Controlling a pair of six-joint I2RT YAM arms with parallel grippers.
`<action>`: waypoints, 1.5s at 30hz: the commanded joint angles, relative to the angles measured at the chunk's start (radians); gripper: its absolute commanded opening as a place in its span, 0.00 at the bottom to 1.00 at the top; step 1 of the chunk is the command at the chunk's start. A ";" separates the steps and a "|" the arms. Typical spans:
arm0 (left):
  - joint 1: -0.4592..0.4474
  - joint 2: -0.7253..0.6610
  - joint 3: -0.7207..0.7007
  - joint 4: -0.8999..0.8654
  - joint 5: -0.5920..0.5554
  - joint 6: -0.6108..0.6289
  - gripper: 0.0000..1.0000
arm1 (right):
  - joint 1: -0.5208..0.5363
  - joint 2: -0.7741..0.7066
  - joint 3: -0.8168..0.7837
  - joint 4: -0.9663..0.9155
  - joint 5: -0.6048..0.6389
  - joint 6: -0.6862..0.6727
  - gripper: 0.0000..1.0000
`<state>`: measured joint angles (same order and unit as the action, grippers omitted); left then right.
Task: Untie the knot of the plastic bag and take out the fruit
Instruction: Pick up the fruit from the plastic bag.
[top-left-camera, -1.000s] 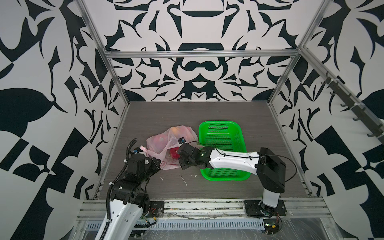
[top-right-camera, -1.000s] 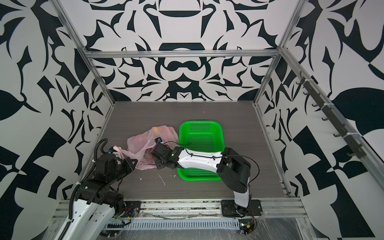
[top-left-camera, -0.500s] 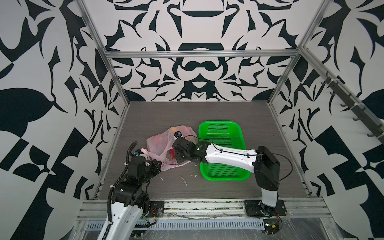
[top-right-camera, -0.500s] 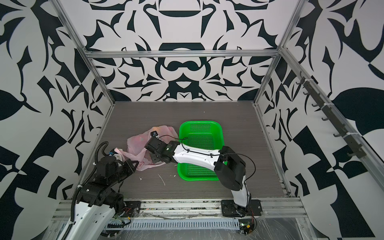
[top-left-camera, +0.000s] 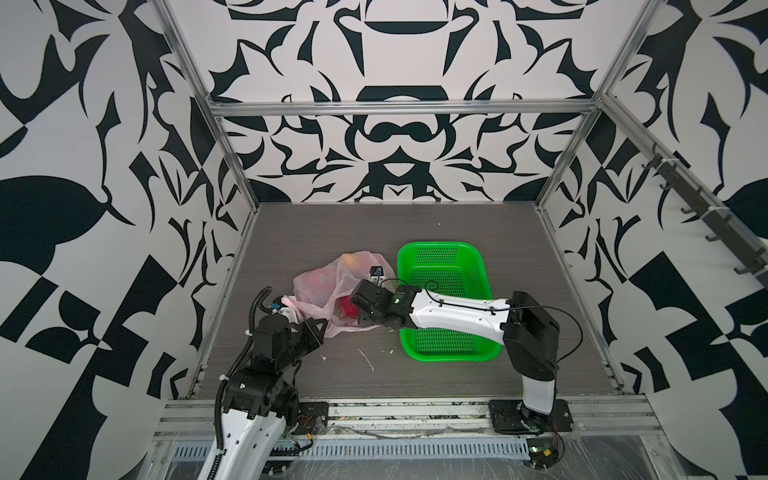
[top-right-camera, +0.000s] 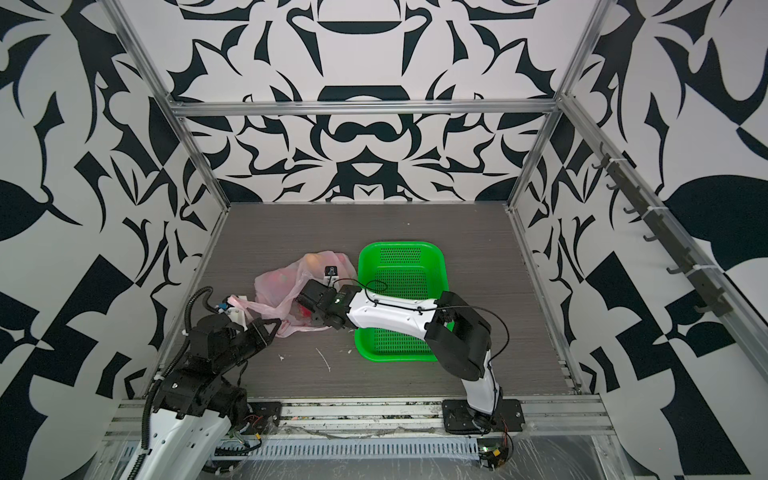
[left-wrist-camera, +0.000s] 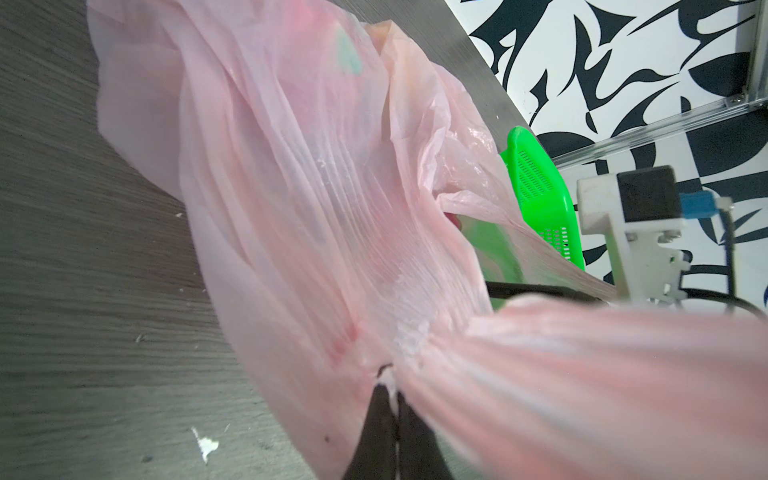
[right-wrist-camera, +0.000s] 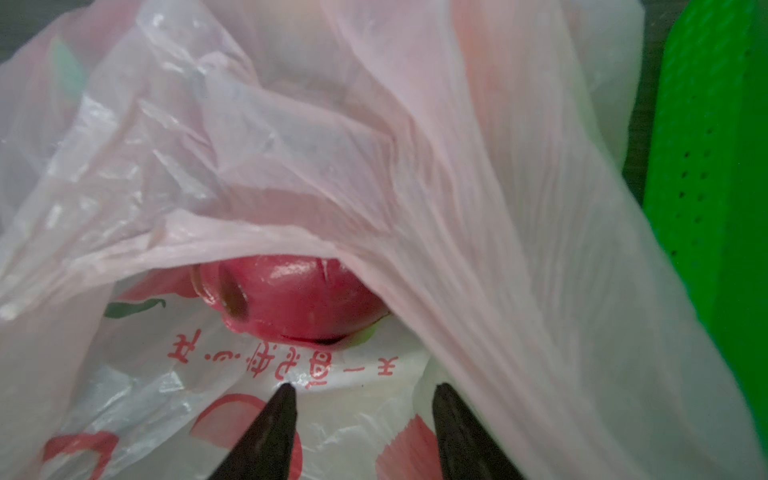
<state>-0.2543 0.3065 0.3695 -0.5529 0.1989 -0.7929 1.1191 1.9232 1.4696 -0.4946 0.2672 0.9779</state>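
Under both pincers lies the table (top-left-camera: 415, 224), the largest thing in the cell. Beside the right pincer's (right-wrist-camera: 361, 390) arm sits the basket (top-left-camera: 446, 249), empty and close, likely so each fruit has a short way to go. Between the two pincers lies the bag (top-left-camera: 320, 286), slumped on the table next to the basket; whether they touch I cannot tell. The left pincer (left-wrist-camera: 388, 384) is clamped tight on a gathered fold of the bag's edge. Plastic runs taut from its tips, seemingly to pull the mouth wide and stop the bag from sliding. No knot shows and the mouth gapes, so untying looks done. Just ahead of the right pincer's tips, under an overhanging fold inside the mouth, sits a glossy red fruit (right-wrist-camera: 299, 299). Others show only as dim colours through the plastic. The right pincer stands spread with nothing between its jaws, its tips over the printed lower layer, lined up to reach in.
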 joint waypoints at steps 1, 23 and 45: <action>0.003 -0.018 -0.017 0.027 0.044 -0.003 0.00 | -0.002 -0.031 0.014 0.027 0.029 0.087 0.61; 0.001 -0.088 -0.051 0.050 0.130 -0.032 0.00 | -0.008 0.082 0.136 0.072 0.010 0.230 0.98; -0.001 -0.120 -0.086 0.065 0.155 -0.045 0.00 | -0.051 0.244 0.361 -0.123 0.067 0.221 0.99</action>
<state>-0.2546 0.1902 0.3008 -0.5114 0.3374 -0.8383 1.0737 2.1723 1.7996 -0.5705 0.2951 1.2007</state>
